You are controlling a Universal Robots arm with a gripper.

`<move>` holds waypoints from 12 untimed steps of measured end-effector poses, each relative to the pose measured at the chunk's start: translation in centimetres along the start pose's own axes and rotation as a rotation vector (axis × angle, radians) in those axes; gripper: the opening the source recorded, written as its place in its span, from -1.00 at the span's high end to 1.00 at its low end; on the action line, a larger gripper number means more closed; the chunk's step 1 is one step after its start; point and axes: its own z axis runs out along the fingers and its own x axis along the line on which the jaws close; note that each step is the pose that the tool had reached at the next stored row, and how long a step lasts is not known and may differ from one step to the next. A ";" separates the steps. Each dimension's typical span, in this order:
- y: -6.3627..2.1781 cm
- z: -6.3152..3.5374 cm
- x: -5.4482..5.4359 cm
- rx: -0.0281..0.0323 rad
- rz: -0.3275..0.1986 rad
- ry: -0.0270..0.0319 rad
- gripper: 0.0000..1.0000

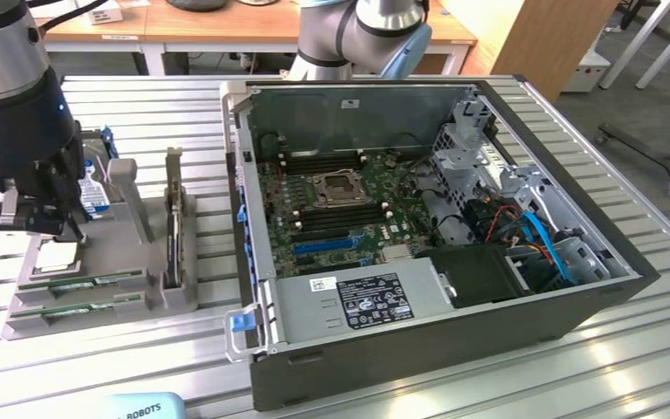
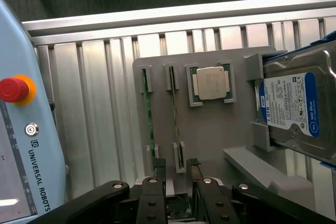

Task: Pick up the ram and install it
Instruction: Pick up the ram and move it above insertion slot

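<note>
Standing apart, the two fingers (image 2: 160, 170) of the gripper (image 2: 177, 167) hold nothing; the jaws are open. In the wrist view, one ram stick (image 2: 175, 109) runs in line with the gap between them, and the bracket at its near end appears between the fingertips. They are above it and do not touch it. The other ram stick (image 2: 148, 109) lies parallel, just beside the first.

Count: two sticks, one processor (image 2: 211, 83), one hard drive (image 2: 294, 103) and one expansion card (image 1: 172, 229), all seated in one grey holder (image 2: 210, 135).

Each stick is long, thin and green. The exterior view shows dark chips and white labels on them.

An open computer case (image 1: 428, 362) stands to the exterior view's right of the holder, its motherboard (image 1: 376, 231) exposed.
</note>
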 end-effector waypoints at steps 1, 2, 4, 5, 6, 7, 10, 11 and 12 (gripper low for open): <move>0.00 0.14 0.0 0.0000 -0.001 0.0000 0.41; -0.01 0.27 0.0 -0.0001 -0.002 0.0001 0.41; -0.02 0.52 0.0 0.0000 -0.003 0.0001 0.41; -0.03 0.63 0.0 0.0000 -0.004 0.0001 0.41; -0.03 0.69 0.0 -0.0001 -0.004 0.0002 0.41; -0.03 0.69 0.0 -0.0002 -0.005 0.0003 0.41; -0.03 0.70 0.0 -0.0001 -0.005 0.0002 0.41; -0.03 0.71 0.1 0.0001 -0.005 0.0000 0.41; -0.04 0.70 0.2 0.0000 -0.005 0.0002 0.41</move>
